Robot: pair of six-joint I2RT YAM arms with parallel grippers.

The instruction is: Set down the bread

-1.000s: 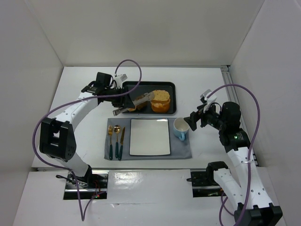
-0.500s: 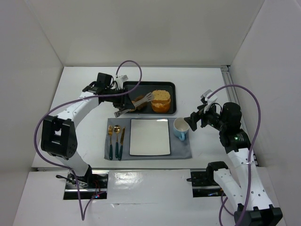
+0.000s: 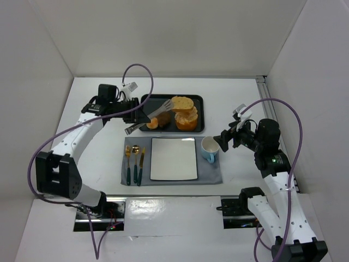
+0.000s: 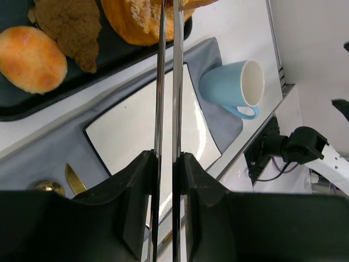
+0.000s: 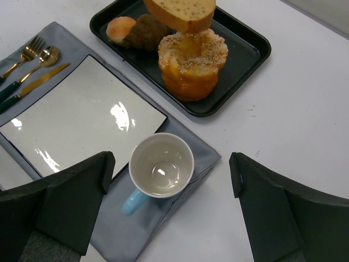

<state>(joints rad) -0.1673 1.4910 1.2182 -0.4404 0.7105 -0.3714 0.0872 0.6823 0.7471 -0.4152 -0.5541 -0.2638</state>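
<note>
The bread point(image 3: 182, 102) is a flat golden-tan slice gripped at the tip of metal tongs point(image 3: 148, 115). It hangs above the orange-yellow cake point(image 3: 186, 120) in the black tray point(image 3: 199, 102). It also shows in the right wrist view point(image 5: 182, 12) and at the top edge of the left wrist view point(image 4: 194, 2). My left gripper point(image 3: 131, 109) is shut on the tongs' two arms point(image 4: 167, 158). My right gripper point(image 3: 224, 139) is open and empty, over the blue cup point(image 5: 161, 165).
A white square plate point(image 3: 173, 158) lies on a grey mat point(image 3: 212, 173), with the cup point(image 3: 209, 147) to its right and gold cutlery point(image 3: 133, 158) to its left. An orange roll point(image 3: 153, 124) and a dark-brown roll point(image 3: 162, 117) lie in the tray's left part.
My left arm has drawn back to the left and raised the tongs. The bread has come up out of the tray and now hangs over the cake. The right arm has not moved.
</note>
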